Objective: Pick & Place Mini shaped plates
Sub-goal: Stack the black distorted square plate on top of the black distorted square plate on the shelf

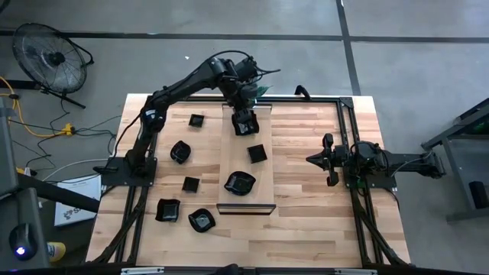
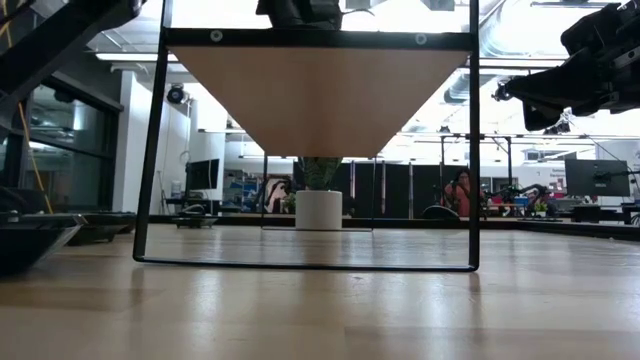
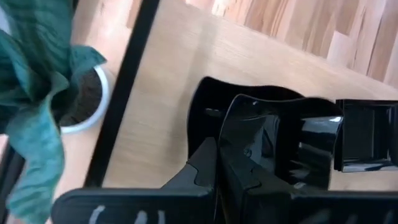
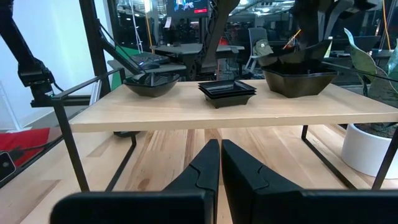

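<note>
From above, I am looking down on a pale butcher-block wooden table [image 1: 306,191] with a long, pale raised wooden board [image 1: 246,200] standing on thin black legs down its middle; I am working the left gripper [image 1: 244,122] over the far end of that board, its fingers clamped on a glossy black wavy-rimmed mini plate [image 1: 244,126], which is sitting in or just above another wavy black plate on the board; I cannot tell whether it is touching yet.

At least three more plates are already lying on the board: the one under the held plate, a small glossy black square plate [image 1: 257,153] near the middle and a larger black leaf-shaped plate [image 1: 239,183] towards the near end; by my judgement this is at least the fourth placement.

Five plates are waiting on the table, left of the board: a square one [image 1: 196,120] farthest off, a round wavy one [image 1: 180,151], a small square one [image 1: 190,184], then a flower-shaped one [image 1: 167,210] and a round wavy dish [image 1: 202,221] nearest; so I am judging about a third of the visible work done.

The right gripper [image 1: 330,160] is idling well apart at the right side of the table, fingers closed on nothing.
</note>
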{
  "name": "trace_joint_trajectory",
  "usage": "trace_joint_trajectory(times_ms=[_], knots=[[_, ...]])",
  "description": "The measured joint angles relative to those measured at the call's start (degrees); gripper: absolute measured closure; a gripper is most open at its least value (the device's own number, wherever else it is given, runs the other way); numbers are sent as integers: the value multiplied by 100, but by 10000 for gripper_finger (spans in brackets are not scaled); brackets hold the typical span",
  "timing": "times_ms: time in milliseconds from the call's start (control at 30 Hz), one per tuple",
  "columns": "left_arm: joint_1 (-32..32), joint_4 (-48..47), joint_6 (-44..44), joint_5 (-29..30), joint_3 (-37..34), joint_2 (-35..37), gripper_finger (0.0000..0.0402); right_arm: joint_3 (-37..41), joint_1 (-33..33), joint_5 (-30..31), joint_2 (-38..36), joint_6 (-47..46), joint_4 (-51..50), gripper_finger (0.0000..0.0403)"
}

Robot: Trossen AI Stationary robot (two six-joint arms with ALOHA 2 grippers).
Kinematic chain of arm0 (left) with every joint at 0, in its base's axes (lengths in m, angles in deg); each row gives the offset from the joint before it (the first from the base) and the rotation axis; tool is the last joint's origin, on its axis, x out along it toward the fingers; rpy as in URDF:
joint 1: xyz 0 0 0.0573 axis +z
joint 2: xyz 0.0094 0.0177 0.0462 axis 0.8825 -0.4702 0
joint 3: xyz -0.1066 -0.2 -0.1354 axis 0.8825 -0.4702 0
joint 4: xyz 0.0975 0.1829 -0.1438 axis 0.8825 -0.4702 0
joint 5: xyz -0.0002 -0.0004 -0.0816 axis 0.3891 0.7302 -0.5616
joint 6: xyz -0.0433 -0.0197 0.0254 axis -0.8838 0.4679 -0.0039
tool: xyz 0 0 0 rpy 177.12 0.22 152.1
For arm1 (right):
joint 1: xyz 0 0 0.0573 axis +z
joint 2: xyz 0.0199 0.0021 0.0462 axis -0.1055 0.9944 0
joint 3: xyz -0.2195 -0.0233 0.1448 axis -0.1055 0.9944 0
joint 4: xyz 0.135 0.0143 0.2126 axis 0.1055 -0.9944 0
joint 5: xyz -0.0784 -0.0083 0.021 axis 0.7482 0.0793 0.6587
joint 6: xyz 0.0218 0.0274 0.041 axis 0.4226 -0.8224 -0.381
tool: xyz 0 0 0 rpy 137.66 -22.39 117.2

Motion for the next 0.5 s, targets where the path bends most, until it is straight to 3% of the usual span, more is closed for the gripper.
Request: trace_joint_trajectory(times_ms=[300, 500], knots=[[5, -24, -29, 0, -5, -9, 399, 1, 2, 0, 0, 0, 1, 391], [-24, 9, -31, 18, -5, -11, 361, 2, 2, 0, 0, 0, 1, 391]])
